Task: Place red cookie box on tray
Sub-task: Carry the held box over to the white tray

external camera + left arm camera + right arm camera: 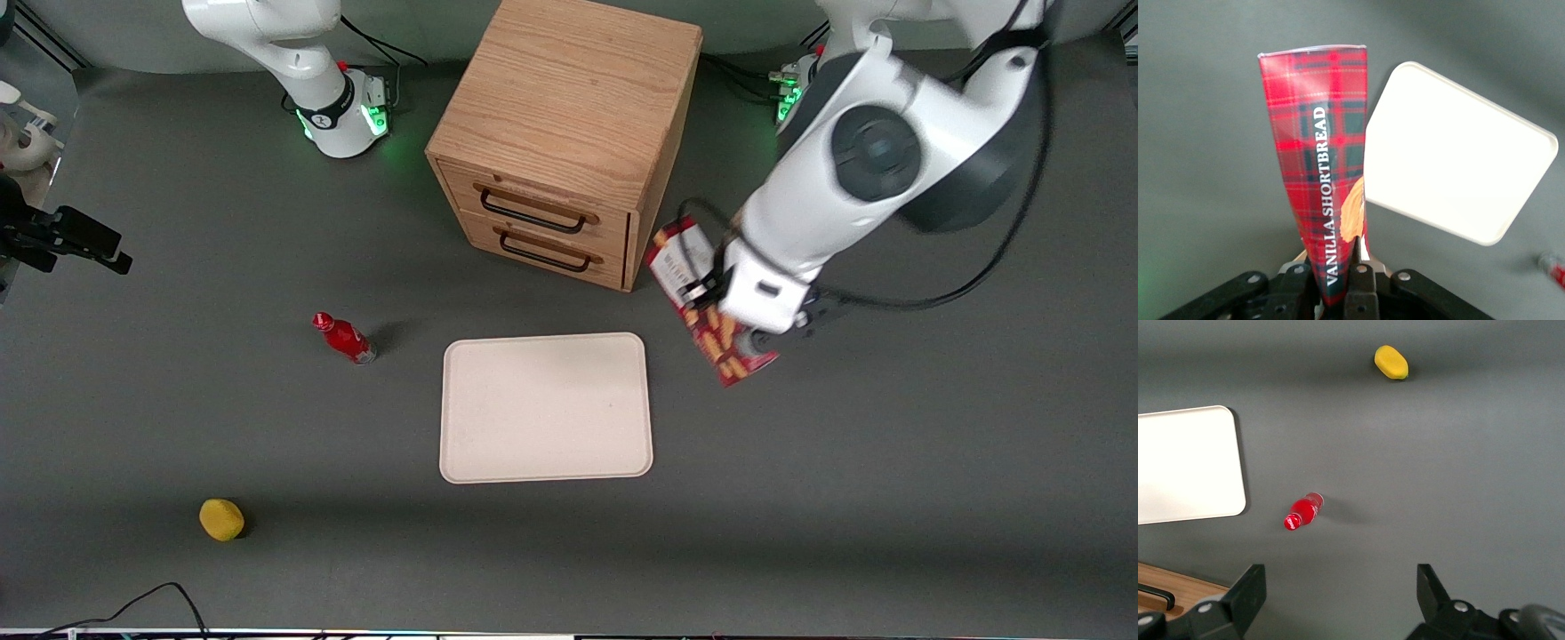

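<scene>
My left gripper (pixel 743 332) is shut on the red cookie box (pixel 725 351), a long dark-red tartan box with cookie pictures and a white label end. It holds the box in the air, tilted, beside the tray (pixel 547 409) toward the working arm's end of the table. In the left wrist view the box (pixel 1321 153) reads "VANILLA SHORTBREAD" and sticks out from between the fingers of the gripper (pixel 1336 268). The pale cream tray (pixel 1451 153) lies flat on the table beside the box, with nothing on it. The tray also shows in the right wrist view (pixel 1185 463).
A wooden two-drawer cabinet (pixel 569 133) stands farther from the front camera than the tray. A small red bottle (pixel 344 338) stands beside the tray toward the parked arm's end. A yellow object (pixel 221 519) lies near the table's front edge.
</scene>
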Robot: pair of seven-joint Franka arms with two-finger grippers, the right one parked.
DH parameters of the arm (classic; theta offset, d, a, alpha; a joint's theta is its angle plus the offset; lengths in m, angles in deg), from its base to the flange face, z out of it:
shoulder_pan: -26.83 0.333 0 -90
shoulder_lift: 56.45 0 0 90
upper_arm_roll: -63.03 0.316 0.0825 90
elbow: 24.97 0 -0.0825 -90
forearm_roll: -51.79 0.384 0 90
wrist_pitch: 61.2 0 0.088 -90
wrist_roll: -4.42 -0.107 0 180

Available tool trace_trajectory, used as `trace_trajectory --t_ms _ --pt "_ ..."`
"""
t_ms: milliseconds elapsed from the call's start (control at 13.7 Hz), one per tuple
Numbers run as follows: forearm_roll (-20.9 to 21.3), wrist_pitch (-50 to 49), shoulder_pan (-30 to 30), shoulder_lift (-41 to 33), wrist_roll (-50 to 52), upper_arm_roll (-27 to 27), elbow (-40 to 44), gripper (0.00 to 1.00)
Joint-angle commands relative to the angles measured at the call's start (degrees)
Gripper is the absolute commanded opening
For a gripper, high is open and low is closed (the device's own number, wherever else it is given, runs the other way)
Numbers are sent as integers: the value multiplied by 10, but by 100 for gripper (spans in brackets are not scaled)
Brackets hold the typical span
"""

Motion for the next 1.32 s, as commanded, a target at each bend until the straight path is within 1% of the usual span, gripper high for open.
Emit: trace_trajectory --t_ms 0,73,220,293,659,732,805,1024,1244 --pt "52 20 -46 89 53 4 83 0" --pt "58 31 -63 120 57 8 109 0" --pt "93 60 -95 174 81 10 155 0" --pt "106 82 -104 193 94 11 157 0" --pt "128 141 -147 260 134 15 152 0" --pt "141 148 -151 273 135 15 152 0" --pt "150 150 -157 282 135 16 152 0" --pt "153 159 -155 287 118 28 148 0" --pt "165 198 -154 292 117 41 124 0"
